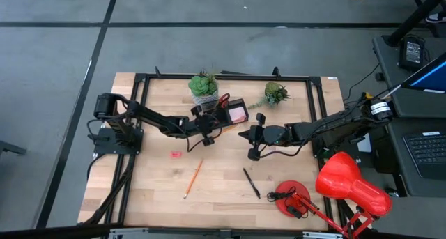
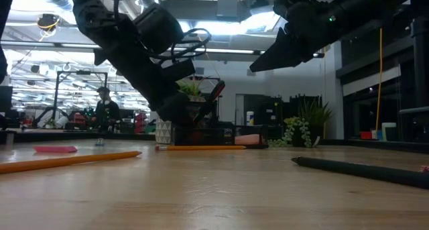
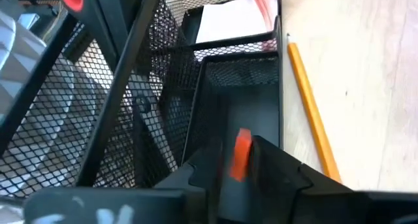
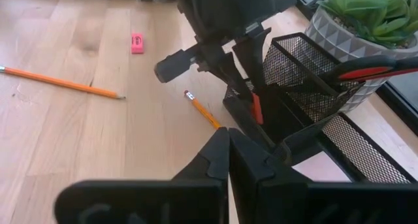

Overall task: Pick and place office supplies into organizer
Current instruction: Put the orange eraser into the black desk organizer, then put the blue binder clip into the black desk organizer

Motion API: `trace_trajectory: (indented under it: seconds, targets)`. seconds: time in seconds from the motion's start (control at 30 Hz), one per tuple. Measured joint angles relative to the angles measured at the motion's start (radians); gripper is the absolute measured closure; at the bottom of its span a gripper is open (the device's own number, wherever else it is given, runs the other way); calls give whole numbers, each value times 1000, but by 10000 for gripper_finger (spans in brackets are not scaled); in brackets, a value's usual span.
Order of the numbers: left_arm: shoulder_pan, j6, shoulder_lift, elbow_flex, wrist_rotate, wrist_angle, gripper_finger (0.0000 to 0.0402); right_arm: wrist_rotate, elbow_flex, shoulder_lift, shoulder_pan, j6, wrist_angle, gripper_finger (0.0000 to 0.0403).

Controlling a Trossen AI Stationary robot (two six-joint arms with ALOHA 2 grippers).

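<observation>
So the black wire-mesh desk organizer (image 1: 224, 112) sits by the potted succulents, with red-handled scissors (image 1: 223, 99) upright in its tall cup and a pink sticky-note pad (image 1: 238, 113) in a side tray. The left gripper (image 3: 238, 160) is over the low front compartment, fingers narrowly parted around a small orange-red eraser (image 3: 240, 153). The right gripper (image 4: 228, 152) is pinched closed with nothing in it, hovering nearby. One orange pencil (image 3: 312, 110) lies just beside the organizer.

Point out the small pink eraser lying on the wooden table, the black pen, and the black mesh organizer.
Small pink eraser (image 4: 137, 42), right wrist view, middle of its top face.
Black pen (image 1: 251, 182), high view, mid-barrel.
Black mesh organizer (image 3: 196, 48), left wrist view, top rim of a divider wall.
</observation>
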State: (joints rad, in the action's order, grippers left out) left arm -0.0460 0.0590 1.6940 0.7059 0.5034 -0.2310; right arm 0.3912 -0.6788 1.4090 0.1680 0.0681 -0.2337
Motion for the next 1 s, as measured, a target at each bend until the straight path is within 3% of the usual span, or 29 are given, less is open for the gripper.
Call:
trace_trajectory:
  seconds: [0.27,0.57,0.73,1.0]
  targets:
    - [4,-54,-109,0,4,-3,291,0,0,0,0,2,-1,393]
    - [73,-150,-339,0,27,80,298,0,-1,0,0,2,5,393]
    - [111,-84,-464,-14,29,201,306,0,-1,0,3,2,18,393]
    - [165,48,-591,-171,59,161,319,-1,-1,1,39,-22,21,393]
